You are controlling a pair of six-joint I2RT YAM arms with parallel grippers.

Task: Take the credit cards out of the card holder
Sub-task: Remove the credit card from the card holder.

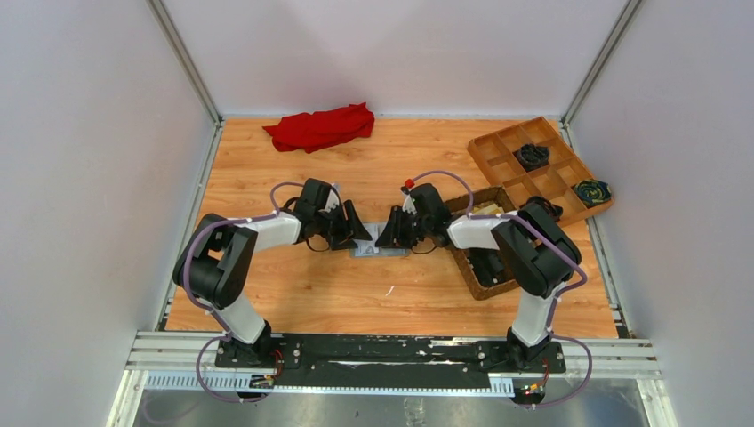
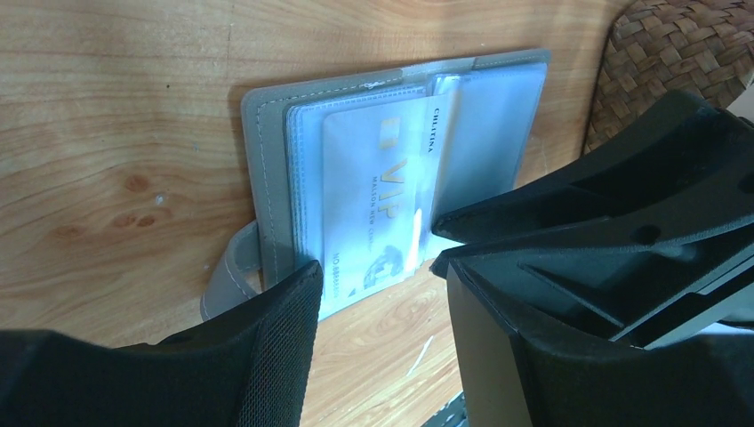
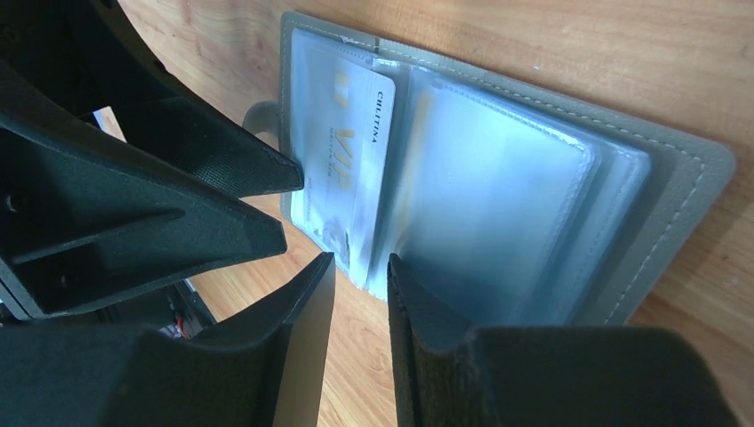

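Gold "VIP" marks the pale card [image 2: 373,205]; left end effector [image 2: 375,264] spread, right end effector's [image 3: 360,261] grip unclear.

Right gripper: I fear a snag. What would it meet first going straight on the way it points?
Probably the near edge of the pale VIP-printed credit card in its clear sleeve, inside the open grey bifold card holder. The jaws of the right gripper, slightly parted, line up with it, though depth is unclear.

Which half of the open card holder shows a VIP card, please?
The strap-side half, nearest the left gripper: its card reads VIP; the other half shows no lettering.
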